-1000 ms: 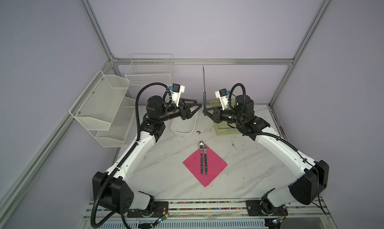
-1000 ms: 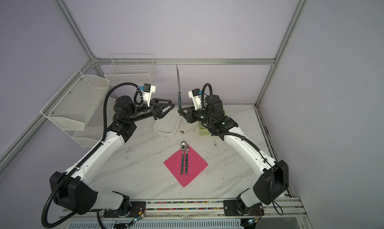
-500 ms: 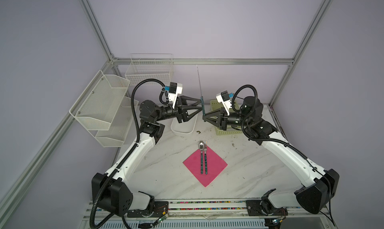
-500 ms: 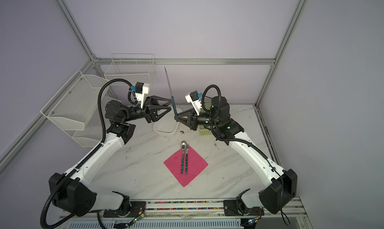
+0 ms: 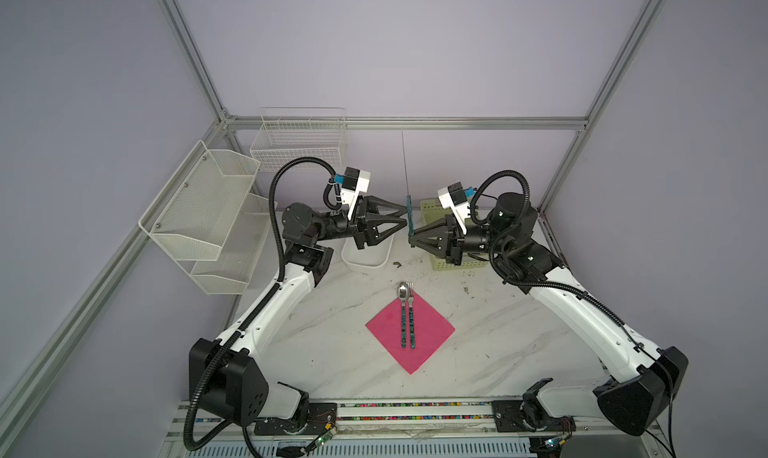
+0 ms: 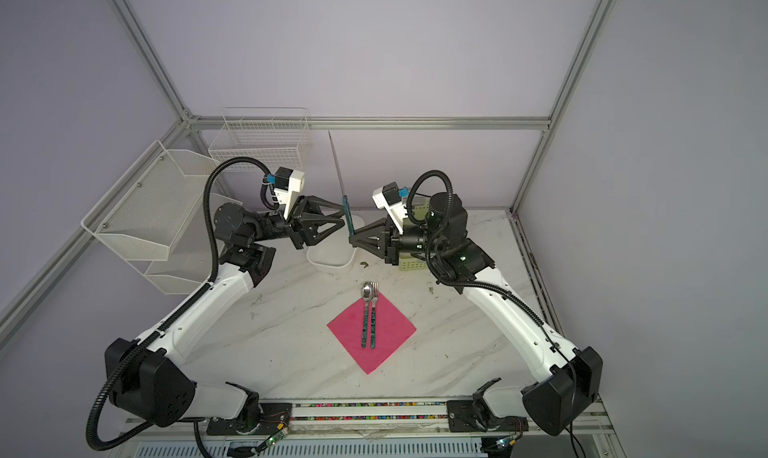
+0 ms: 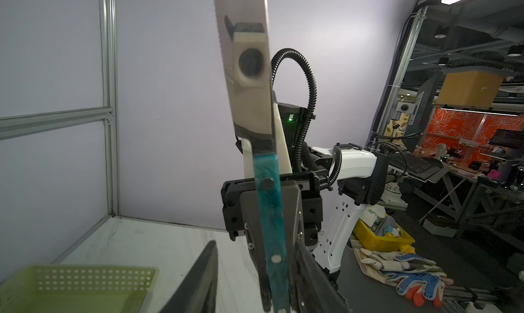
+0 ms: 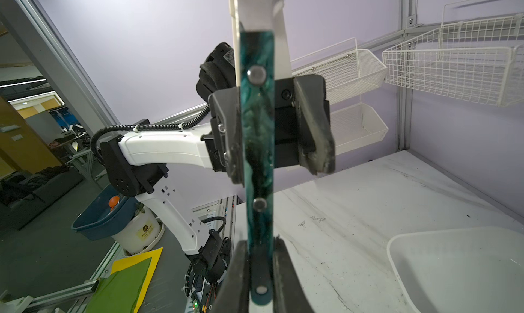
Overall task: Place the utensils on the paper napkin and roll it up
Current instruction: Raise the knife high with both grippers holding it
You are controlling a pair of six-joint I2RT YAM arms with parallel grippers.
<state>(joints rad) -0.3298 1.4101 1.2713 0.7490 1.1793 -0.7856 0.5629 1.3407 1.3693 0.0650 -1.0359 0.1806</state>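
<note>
The pink paper napkin (image 5: 430,337) (image 6: 392,331) lies as a diamond on the marble table. Two utensils rest on it side by side, a spoon (image 5: 402,310) (image 6: 365,310) and a fork (image 5: 411,315) (image 6: 374,317), with their heads past its far corner. Above the table's back, my right gripper (image 5: 411,238) (image 6: 351,240) (image 8: 260,243) is shut on the teal handle of a knife (image 5: 410,217) (image 6: 347,218) (image 7: 269,212) (image 8: 258,127), blade up. My left gripper (image 5: 405,216) (image 6: 344,217) (image 7: 255,245) straddles that handle higher up. It is open, with one finger against the handle and the other apart.
A white tub (image 5: 368,258) (image 8: 453,269) and a green perforated basket (image 5: 432,209) (image 7: 71,286) stand at the back of the table, under both grippers. White mesh shelves (image 5: 199,211) and a wire basket (image 5: 299,144) hang on the left and back walls.
The two grippers have come together at the back. The right one raised the upright knife, and the left one reached in around its handle while its jaws narrowed.
</note>
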